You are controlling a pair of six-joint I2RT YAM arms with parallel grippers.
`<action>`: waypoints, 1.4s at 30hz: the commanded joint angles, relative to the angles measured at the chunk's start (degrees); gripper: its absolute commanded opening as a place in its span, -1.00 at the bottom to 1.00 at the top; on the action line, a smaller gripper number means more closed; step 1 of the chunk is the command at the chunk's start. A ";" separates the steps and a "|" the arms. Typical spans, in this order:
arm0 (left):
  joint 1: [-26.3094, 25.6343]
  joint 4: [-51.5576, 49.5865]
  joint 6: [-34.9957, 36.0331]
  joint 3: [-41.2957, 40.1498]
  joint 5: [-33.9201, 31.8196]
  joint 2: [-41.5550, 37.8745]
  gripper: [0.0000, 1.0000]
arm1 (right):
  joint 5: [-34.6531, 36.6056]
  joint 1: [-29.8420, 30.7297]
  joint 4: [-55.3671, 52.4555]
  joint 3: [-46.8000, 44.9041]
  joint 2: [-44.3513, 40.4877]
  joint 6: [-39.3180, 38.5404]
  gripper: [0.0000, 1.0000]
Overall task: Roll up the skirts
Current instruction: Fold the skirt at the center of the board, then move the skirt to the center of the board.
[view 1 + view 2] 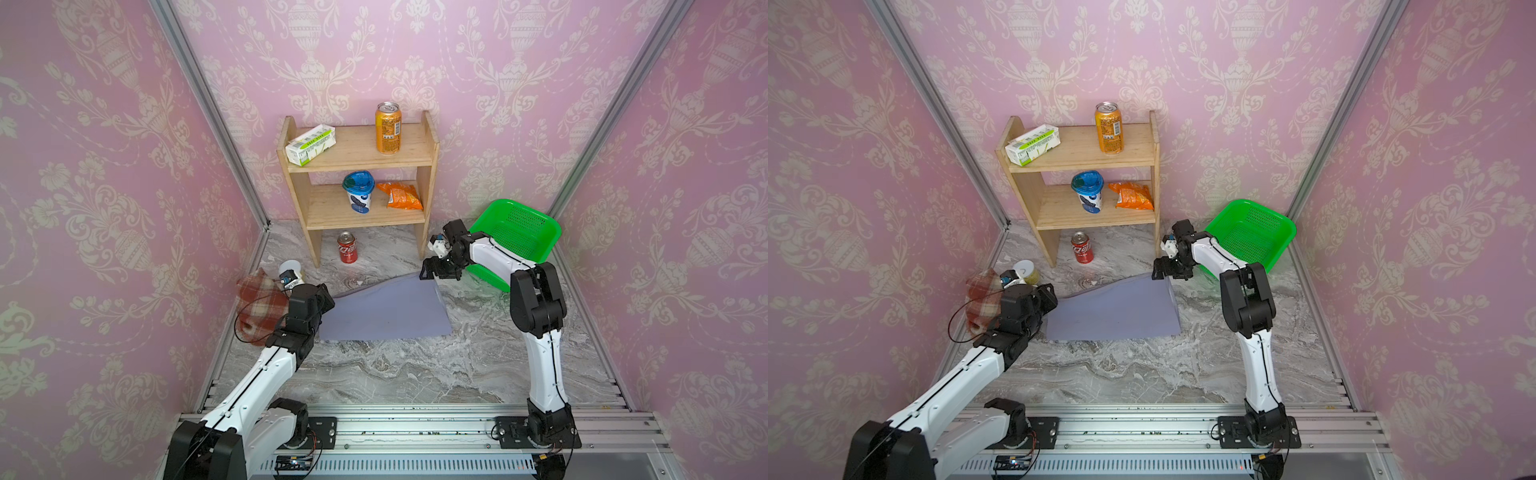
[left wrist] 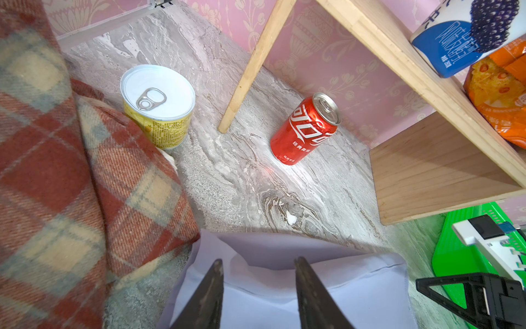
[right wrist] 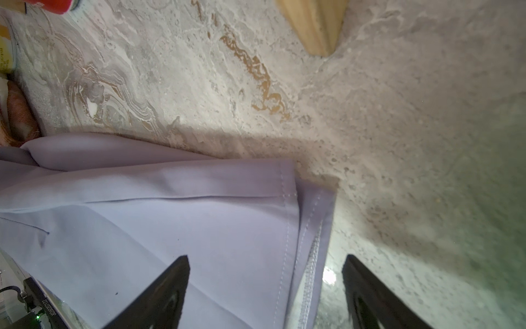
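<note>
The lavender-grey skirt (image 1: 386,311) (image 1: 1113,311) lies spread flat on the marble table. Its far edge is puckered up at the left corner. My left gripper (image 1: 328,300) (image 2: 259,263) hovers above that corner, jaws half closed, nothing between the fingers. Straddling the far right hem corner (image 3: 301,199), my right gripper (image 1: 428,271) (image 3: 266,257) is open, one finger over cloth and one over bare table. The plaid skirt (image 1: 259,303) (image 2: 57,171) lies crumpled by the left wall, beside my left wrist.
A green basket (image 1: 519,232) leans tilted in the back right corner, behind my right arm. A wooden shelf (image 1: 357,158) with cans and snacks stands at the back. A red can (image 1: 347,248) stands under it and a yellow tin (image 2: 158,105) touches the plaid skirt.
</note>
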 commanded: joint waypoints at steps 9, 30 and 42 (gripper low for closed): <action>-0.24 -0.69 1.36 0.09 1.23 -0.69 -0.17 | -1.46 0.02 1.37 2.60 3.68 2.53 0.70; -3.27 1.04 5.42 -2.75 -0.17 -0.15 -0.16 | -5.19 -1.55 11.66 -12.67 -4.73 8.62 -0.99; -23.98 13.29 28.33 1.92 -1.33 7.00 0.21 | -2.98 -8.39 16.04 -38.90 -25.22 10.80 -1.00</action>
